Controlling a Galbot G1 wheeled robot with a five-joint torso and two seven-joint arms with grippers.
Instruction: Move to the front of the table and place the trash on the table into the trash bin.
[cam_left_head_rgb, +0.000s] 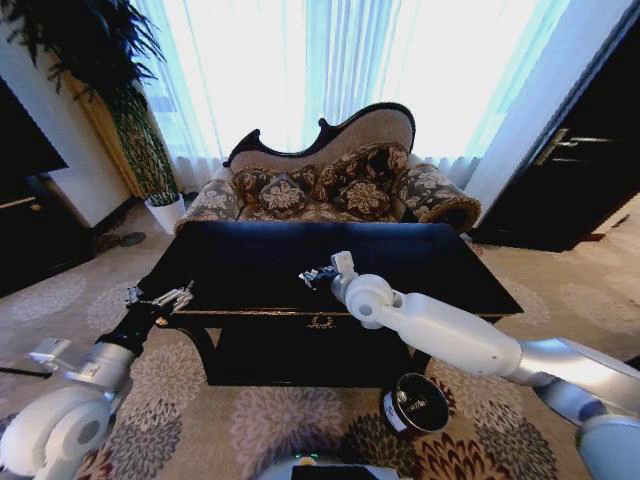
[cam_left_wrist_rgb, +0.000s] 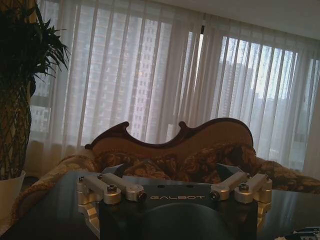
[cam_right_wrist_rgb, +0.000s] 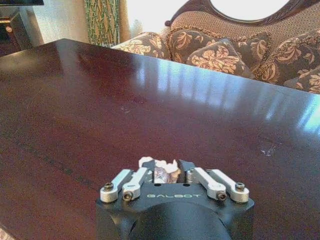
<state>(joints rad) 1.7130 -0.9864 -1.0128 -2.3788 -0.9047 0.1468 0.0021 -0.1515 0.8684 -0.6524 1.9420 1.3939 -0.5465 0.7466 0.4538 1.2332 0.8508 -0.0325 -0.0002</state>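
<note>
Table (cam_left_head_rgb: 250, 262), glossy black w/ gold trim, fills the middle of the head view, sofa (cam_left_head_rgb: 330, 185) behind it. Right gripper (cam_left_head_rgb: 318, 274) is out over the tabletop near the front edge, arm reaching in from the robot's right. In the right wrist view the right gripper (cam_right_wrist_rgb: 162, 172) has its fingers drawn in close around a crumpled white paper wad (cam_right_wrist_rgb: 159, 167); bits of white and a darker shiny scrap show between the tips, just above the tabletop (cam_right_wrist_rgb: 150, 100). Can't tell if wad is lifted clear or touching the surface.

Left gripper (cam_left_head_rgb: 165, 297) sits at the table's front-left corner, well apart from the right gripper, arm coming from the robot's left. Left wrist view shows left gripper (cam_left_wrist_rgb: 175, 192) w/ linkages spread wide, nothing between them, table surface just beyond and the sofa back past that.

Trash bin (cam_left_head_rgb: 416, 404), round and black w/ white label, stands on the patterned carpet (cam_left_head_rgb: 270, 420) below the right forearm, in front of the table, nearer the robot than the right gripper. Potted plant (cam_left_head_rgb: 140, 140) stands beyond the left gripper, by the curtain.
</note>
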